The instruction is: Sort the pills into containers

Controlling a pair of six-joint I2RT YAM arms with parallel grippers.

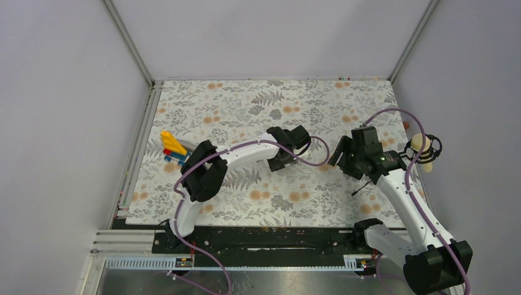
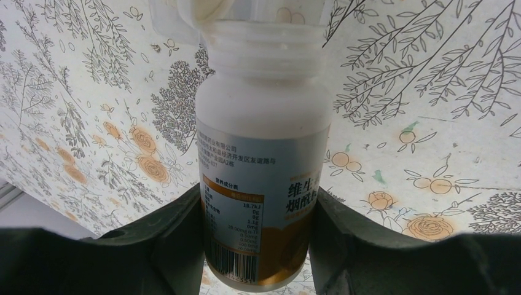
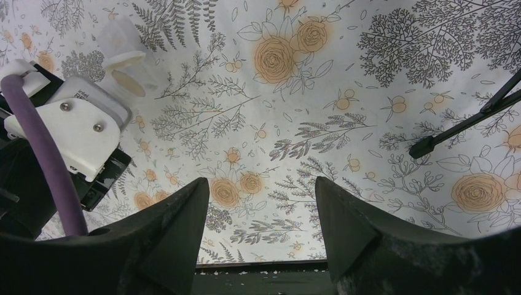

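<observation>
My left gripper (image 2: 258, 193) is shut on the pill bottle (image 2: 261, 153), which has an amber base, a pale label and a translucent white neck. It grips the bottle near the base. The white flip cap (image 2: 190, 12) hangs open and the mouth points away from the wrist, toward the mat. In the top view the left gripper (image 1: 284, 158) hides the bottle. My right gripper (image 3: 261, 184) is open and empty above the mat, just right of the left one (image 1: 341, 157). A translucent cup-like shape (image 3: 120, 40) shows beyond the left gripper; I cannot tell whether it is the clear cup. No pills show.
Yellow, red and blue toy blocks (image 1: 172, 147) lie at the mat's left side. A thin black rod (image 3: 467, 123) (image 1: 362, 187) sticks out over the mat near my right arm. A pale round object in a black ring (image 1: 423, 146) sits by the right wall, off the mat.
</observation>
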